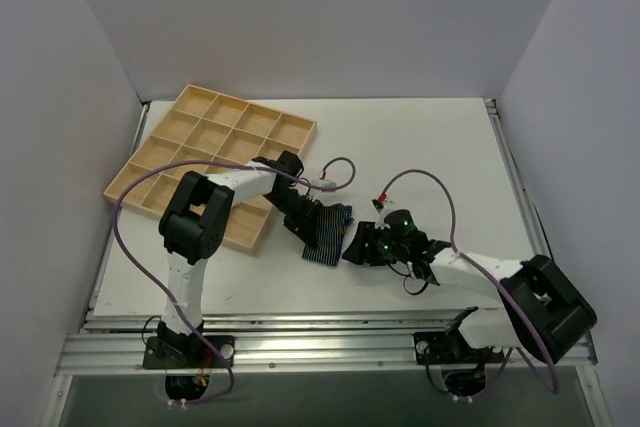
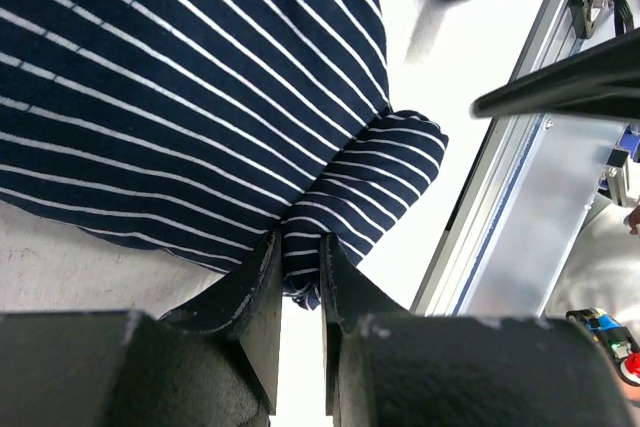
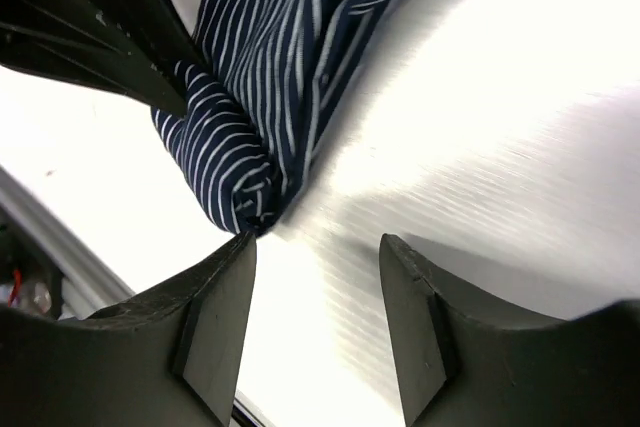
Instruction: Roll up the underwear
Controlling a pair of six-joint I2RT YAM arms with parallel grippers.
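The underwear [image 1: 327, 231], navy cloth with thin white stripes, lies partly rolled on the white table between the two arms. My left gripper [image 1: 302, 219] sits at its left side. In the left wrist view this gripper [image 2: 300, 252] is shut on a bunched fold of the underwear [image 2: 180, 97]. My right gripper [image 1: 357, 247] is just right of the cloth. The right wrist view shows that gripper [image 3: 318, 247] open over bare table, its left fingertip [image 3: 235, 257] just at the end of the rolled underwear [image 3: 230, 147].
A wooden tray [image 1: 250, 106] of square cells stands at the back left, with the left arm reaching across its near corner. The table's metal front rail [image 2: 520, 227] runs close to the cloth. White walls enclose the table on three sides.
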